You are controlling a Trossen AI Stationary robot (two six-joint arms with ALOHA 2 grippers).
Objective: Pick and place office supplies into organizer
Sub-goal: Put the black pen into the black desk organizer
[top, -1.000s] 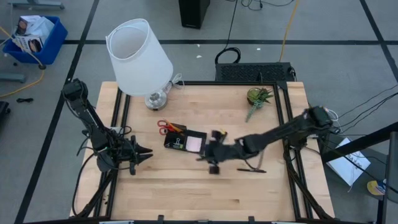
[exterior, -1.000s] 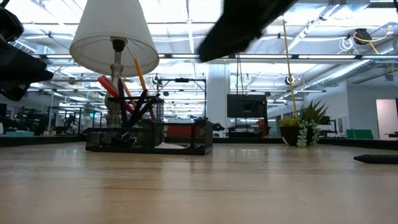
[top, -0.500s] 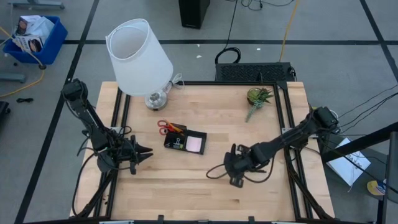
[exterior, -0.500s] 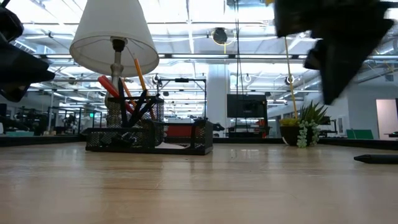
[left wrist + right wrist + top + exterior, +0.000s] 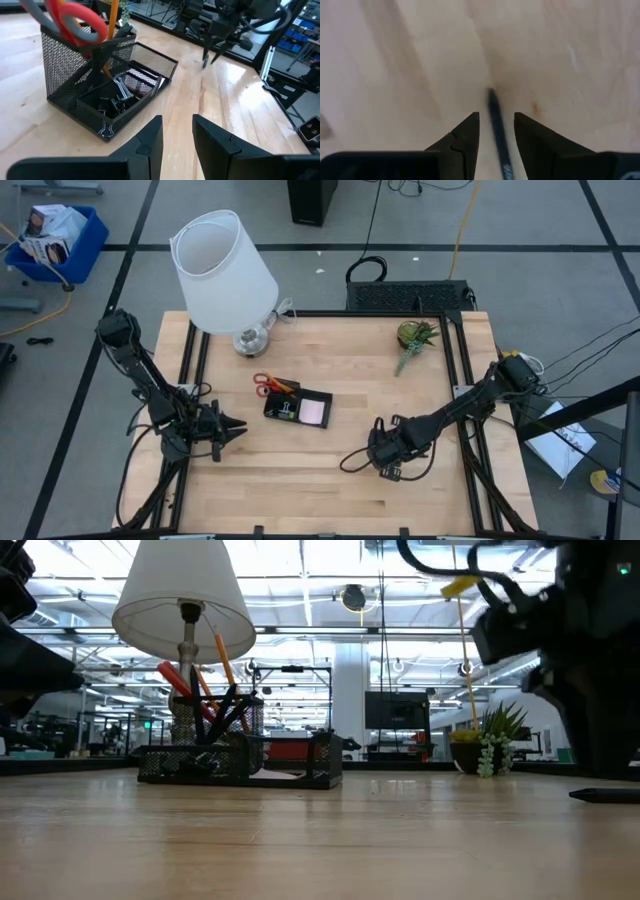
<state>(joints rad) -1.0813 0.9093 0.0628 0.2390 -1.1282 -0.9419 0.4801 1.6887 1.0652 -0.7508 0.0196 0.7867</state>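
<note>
Organizer sitting mid-table, scissors standing in it; lamp behind, plant standing back right.

white lamp, plant sprig

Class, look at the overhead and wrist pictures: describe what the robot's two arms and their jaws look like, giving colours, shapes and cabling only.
Both arms are dark, slim and jointed, with loose black cables looping beside them. The left gripper tapers to a narrow tip. The right gripper sits under a bulkier wrist block, a cable curling off it. In each wrist view the jaws are two matte black, wedge-shaped fingers with flat inner faces.
</note>
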